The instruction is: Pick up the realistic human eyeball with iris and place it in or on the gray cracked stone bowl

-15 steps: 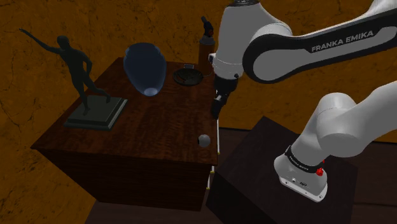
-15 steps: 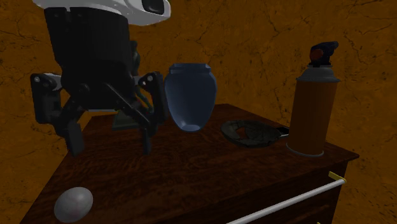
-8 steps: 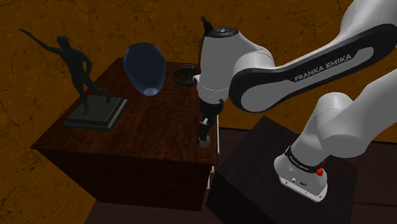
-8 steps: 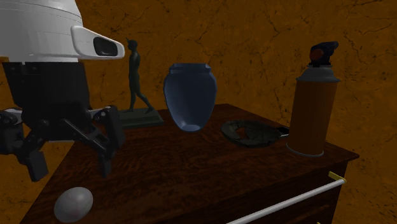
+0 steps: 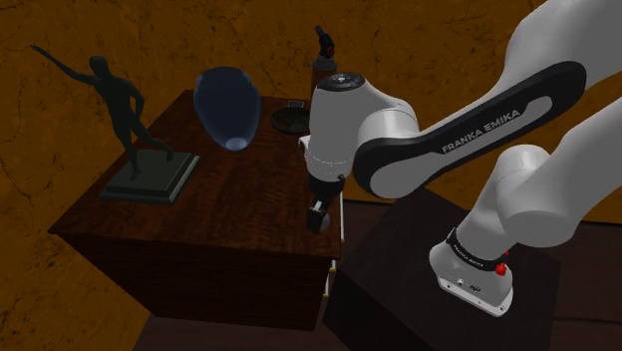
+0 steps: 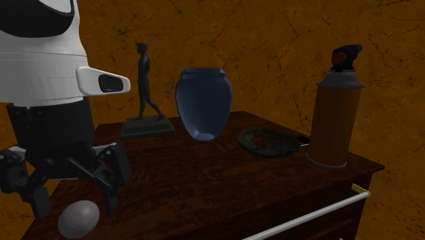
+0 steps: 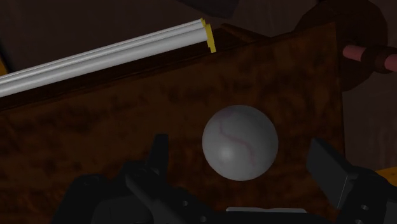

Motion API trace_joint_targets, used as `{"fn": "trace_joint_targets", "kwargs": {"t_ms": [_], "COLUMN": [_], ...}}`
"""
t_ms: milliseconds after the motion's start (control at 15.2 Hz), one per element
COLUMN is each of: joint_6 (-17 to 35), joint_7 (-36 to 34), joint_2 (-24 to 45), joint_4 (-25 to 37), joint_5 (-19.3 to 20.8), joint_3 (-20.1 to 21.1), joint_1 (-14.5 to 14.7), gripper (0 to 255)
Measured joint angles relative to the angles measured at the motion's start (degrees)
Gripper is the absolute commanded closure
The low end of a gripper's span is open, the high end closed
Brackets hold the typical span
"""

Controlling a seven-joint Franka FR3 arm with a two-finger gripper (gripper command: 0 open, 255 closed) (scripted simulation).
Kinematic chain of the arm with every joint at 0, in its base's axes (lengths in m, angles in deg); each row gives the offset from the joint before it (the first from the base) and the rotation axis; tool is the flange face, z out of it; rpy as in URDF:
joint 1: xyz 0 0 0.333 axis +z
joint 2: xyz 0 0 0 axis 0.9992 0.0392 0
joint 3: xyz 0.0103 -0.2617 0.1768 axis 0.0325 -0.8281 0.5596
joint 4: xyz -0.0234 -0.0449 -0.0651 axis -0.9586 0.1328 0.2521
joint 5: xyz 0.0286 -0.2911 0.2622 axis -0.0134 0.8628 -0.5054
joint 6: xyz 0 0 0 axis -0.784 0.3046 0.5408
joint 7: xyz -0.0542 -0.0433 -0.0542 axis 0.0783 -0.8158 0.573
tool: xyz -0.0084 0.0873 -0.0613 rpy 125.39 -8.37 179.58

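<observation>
**Fingers spread wide over the eyeball**

I am holding my fingers [image 6: 111,198] wide apart, one on each side of the eyeball [image 6: 78,219], low over the dark wooden tabletop [image 6: 204,181]. In the wrist view the eyeball [image 7: 240,142] is sitting between the fingers [image 7: 157,156] with a gap on both sides, so nothing is gripping it. It is showing as a pale grey ball with thin red veins, and I cannot make out the iris.

The eyeball is lying at the near left of the second exterior view, close to the tabletop's edge. Past that edge a pale rail [image 7: 102,57] with a gold tip is running along the front of the furniture.

The bowl [image 6: 267,142] is resting well apart from the eyeball, farther back and to the right in the second exterior view. It is sitting between a blue vase [image 6: 203,102] and a brown spray can [image 6: 336,109]. A dark statue [image 6: 144,88] of a figure is standing at the far left corner.

In the shoulder view my white arm is bending down over the tabletop's [image 5: 219,214] right edge, with the bowl [image 5: 289,120] partly showing behind it.
</observation>
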Motion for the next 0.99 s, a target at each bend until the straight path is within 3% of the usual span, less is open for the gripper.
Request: {"fn": "trace_joint_targets", "kwargs": {"t_ms": [396, 462, 990], "joint_6": [1.0, 1.0, 1.0], "joint_7": [-0.2, -0.2, -0.2], "joint_2": [0.7, 0.7, 0.7], "joint_4": [-0.3, -0.3, -0.3], "joint_5": [0.2, 0.2, 0.2], "joint_3": [0.2, 0.2, 0.2], "joint_1": [-0.1, -0.1, -0.1], "gripper": [0, 255, 255]}}
